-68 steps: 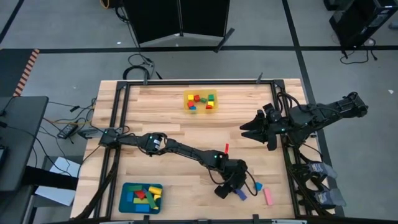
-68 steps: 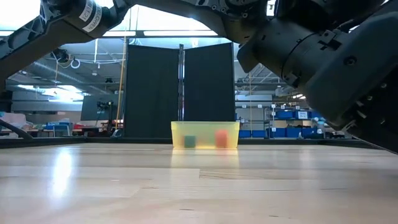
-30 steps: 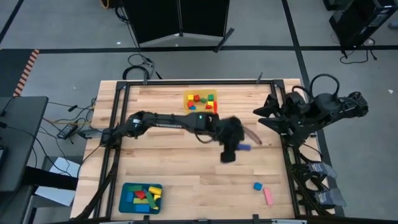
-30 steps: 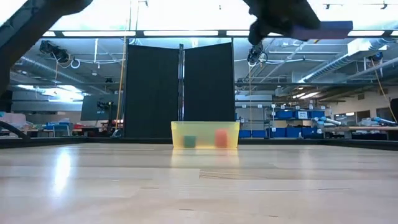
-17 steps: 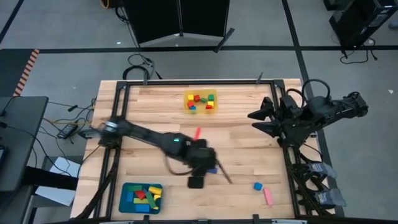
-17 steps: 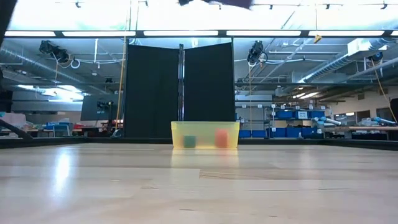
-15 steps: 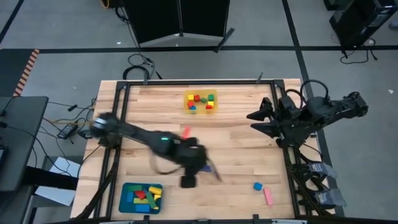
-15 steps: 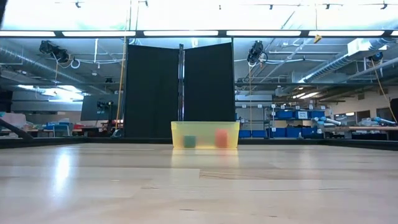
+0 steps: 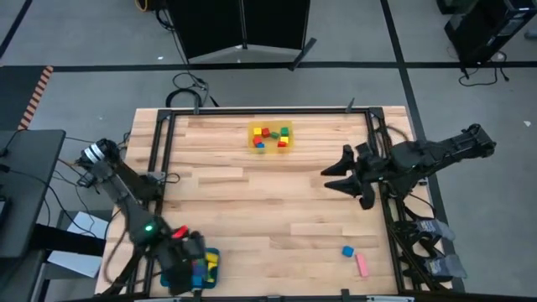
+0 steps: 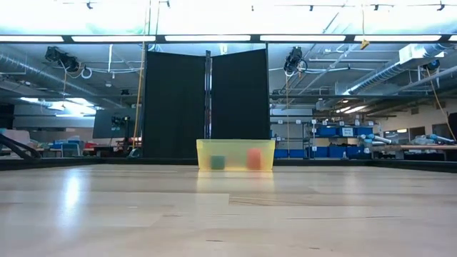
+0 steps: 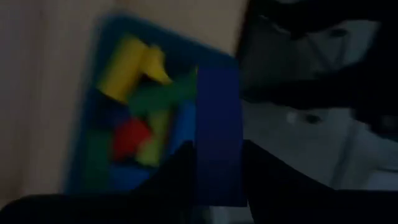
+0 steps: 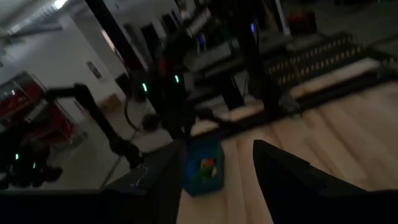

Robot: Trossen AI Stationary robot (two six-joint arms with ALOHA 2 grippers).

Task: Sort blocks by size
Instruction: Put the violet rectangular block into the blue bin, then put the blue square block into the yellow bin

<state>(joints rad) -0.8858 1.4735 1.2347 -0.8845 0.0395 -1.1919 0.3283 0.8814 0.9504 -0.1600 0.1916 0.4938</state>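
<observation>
We see the left end effector [image 9: 186, 256] clenched on a blue bar [image 11: 217, 134] directly over the teal tray [image 9: 211, 256], right end effector [image 9: 336, 174] empty, far off.

Left pincer [image 9: 186, 267] blocks teal tray [image 9: 211, 256]; mid-table free.

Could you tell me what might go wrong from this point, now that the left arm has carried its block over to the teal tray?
1. The left tool holds a long blue block above the teal tray, which is already crowded; the block may land on others and tip out.
2. A small blue block and a pink bar lie near the table's right front corner, where a nudge could knock them off.
</observation>
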